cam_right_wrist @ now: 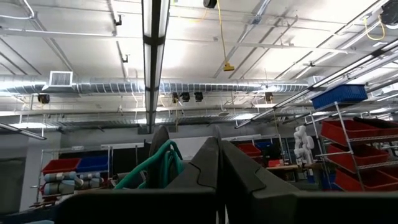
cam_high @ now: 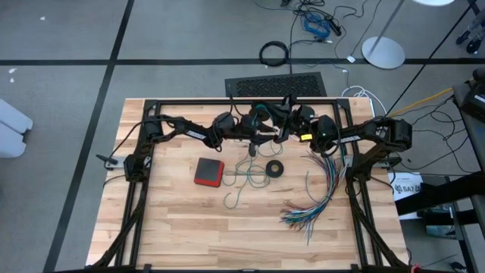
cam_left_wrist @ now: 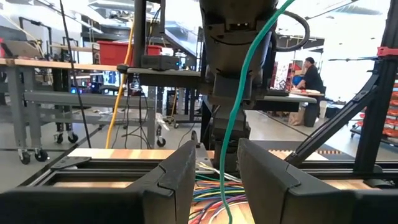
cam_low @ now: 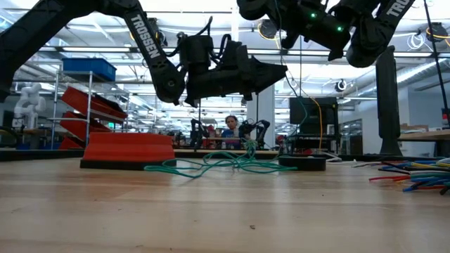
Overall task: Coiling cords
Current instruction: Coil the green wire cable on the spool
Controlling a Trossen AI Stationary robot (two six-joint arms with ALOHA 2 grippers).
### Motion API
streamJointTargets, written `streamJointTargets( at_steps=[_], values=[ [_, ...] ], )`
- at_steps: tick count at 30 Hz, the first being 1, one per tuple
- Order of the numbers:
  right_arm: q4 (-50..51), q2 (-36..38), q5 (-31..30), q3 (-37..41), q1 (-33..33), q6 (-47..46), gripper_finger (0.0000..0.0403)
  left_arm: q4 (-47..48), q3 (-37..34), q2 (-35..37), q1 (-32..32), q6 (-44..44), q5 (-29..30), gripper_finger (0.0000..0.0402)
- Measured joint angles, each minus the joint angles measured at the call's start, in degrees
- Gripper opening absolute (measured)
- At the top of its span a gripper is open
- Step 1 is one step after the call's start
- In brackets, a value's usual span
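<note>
You're mid-coil: your right gripper (cam_right_wrist: pixel 217 163), pinched tight, is lifting the teal cord (cam_left_wrist: pixel 239 106), which is hanging between your left gripper's (cam_left_wrist: pixel 216 171) half-open fingers. Next, I'd judge, you're closing left and wrapping.

A grey floor (cam_high: pixel 61 45) with dark stripes surrounds the wooden table (cam_high: pixel 174 235). Beyond the jaws, ceiling lights (cam_right_wrist: pixel 155 37), silver ducts (cam_right_wrist: pixel 186 84) and red bins (cam_right_wrist: pixel 367 130) on shelves
</note>
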State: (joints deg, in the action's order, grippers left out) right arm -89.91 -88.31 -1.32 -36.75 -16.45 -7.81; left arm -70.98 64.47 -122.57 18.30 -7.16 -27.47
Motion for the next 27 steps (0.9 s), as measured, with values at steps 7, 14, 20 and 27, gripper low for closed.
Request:
streamJointTargets(
  at_steps=[7,14,20,27],
  values=[
    [0.02,0.0,0.15,0.0,0.77,-0.25,0.0,0.04,0.0,0.01,-0.48,-0.02,-1.31,0.0126],
    [0.94,0.0,0.15,0.0,1.26,-0.99,0.0,0.48,0.0,0.01,-0.98,-0.01,-4.4,0.0079],
    [1.05,0.0,0.25,0.0,1.25,-3.95,0.0,0.7,0.0,0.03,-0.92,0.03,-8.5,0.0054],
    [2.22,0.0,5.71,-2.46,2.05,-7.99,0.0,1.27,-0.02,0.03,0.19,-1.44,-10.39,0.0054]
  ],
)
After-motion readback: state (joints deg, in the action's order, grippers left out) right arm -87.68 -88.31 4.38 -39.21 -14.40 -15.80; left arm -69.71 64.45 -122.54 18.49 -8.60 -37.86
